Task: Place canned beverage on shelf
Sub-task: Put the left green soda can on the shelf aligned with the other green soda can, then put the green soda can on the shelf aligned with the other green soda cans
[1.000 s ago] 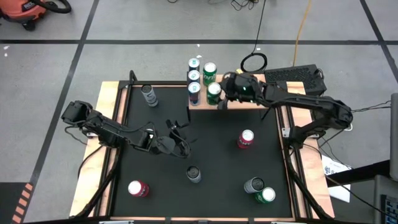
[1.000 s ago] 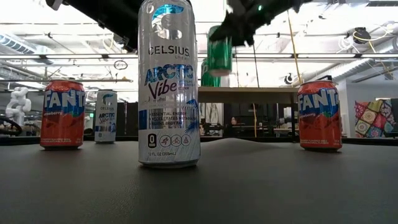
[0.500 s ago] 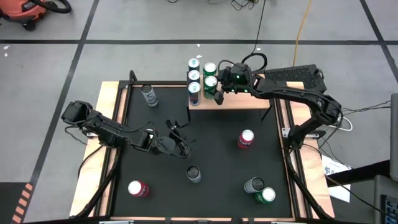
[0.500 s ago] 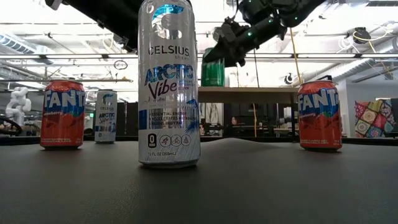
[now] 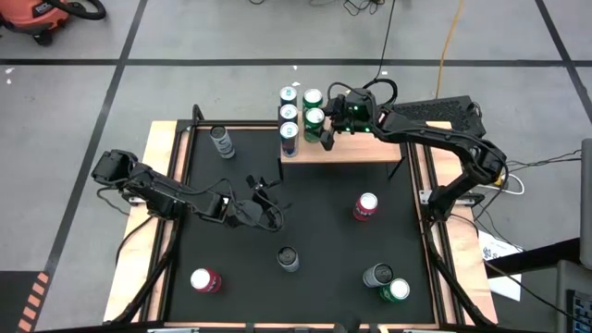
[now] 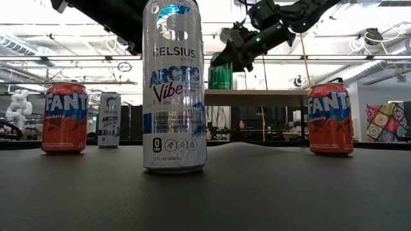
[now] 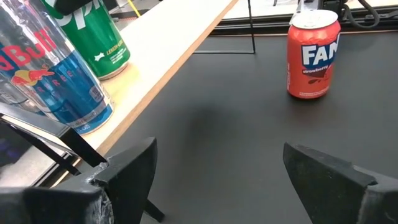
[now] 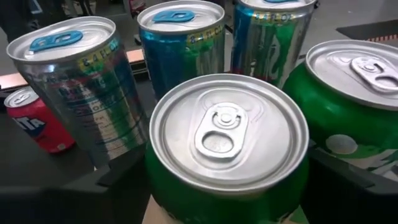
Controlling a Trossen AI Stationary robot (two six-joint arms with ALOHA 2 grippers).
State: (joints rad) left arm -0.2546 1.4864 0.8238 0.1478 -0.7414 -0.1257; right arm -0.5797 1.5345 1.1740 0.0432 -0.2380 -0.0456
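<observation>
A: What is different from one second ago?

B: The right gripper (image 5: pixel 326 129) has carried the green can (image 5: pixel 314 118) from the front edge of the shelf (image 5: pixel 356 148) deeper in. The can now stands on the board, just beside a second green can (image 5: pixel 311 99) and the three slim cans (image 5: pixel 288 114). The fingers have also widened a little; they are spread on both sides of the can, and I cannot tell if they touch it.

A: And the left gripper (image 5: pixel 268 205)?

B: It hovers over the black table (image 5: pixel 324 231), in front of the shelf, fingers spread and empty, as before.

A: What stands around?

B: A red can (image 5: pixel 365 206) near the shelf, a grey can (image 5: pixel 289 259) in the middle, another red can (image 5: pixel 204 280), a slim can (image 5: pixel 221 141) far left, and a grey and green pair (image 5: pixel 387 282) at the front. The neighbour cans stand very close to the right gripper.
</observation>
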